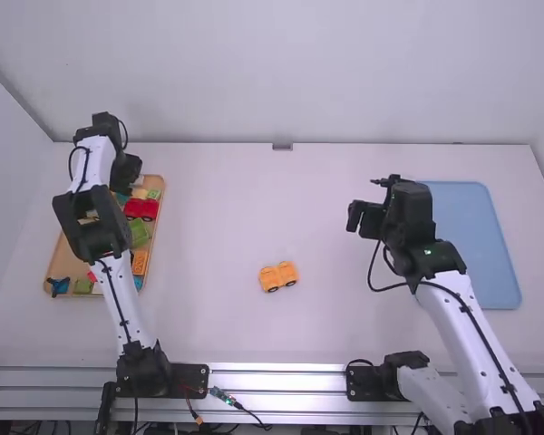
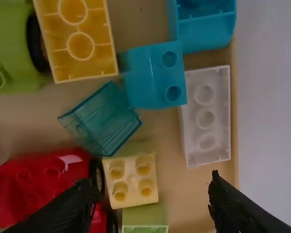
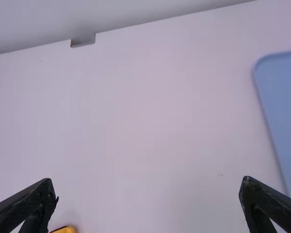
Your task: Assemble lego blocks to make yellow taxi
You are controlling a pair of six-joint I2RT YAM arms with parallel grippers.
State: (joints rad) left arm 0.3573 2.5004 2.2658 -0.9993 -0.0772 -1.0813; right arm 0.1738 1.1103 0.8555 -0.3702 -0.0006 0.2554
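Observation:
My left gripper is over the far end of the wooden tray of blocks. In the left wrist view my left gripper stands open above a pale yellow block, a green block, a clear teal piece, a blue block, a white block and an orange-yellow block. A yellow car base with black wheels lies on the middle of the table; its edge shows in the right wrist view. My right gripper is held above the table, and in its wrist view the right gripper is open, holding nothing.
The wooden tray at the left also holds a red car, green and orange blocks and small blue pieces. A light blue tray lies at the right, beside the right arm. A wall closes off the table's far edge.

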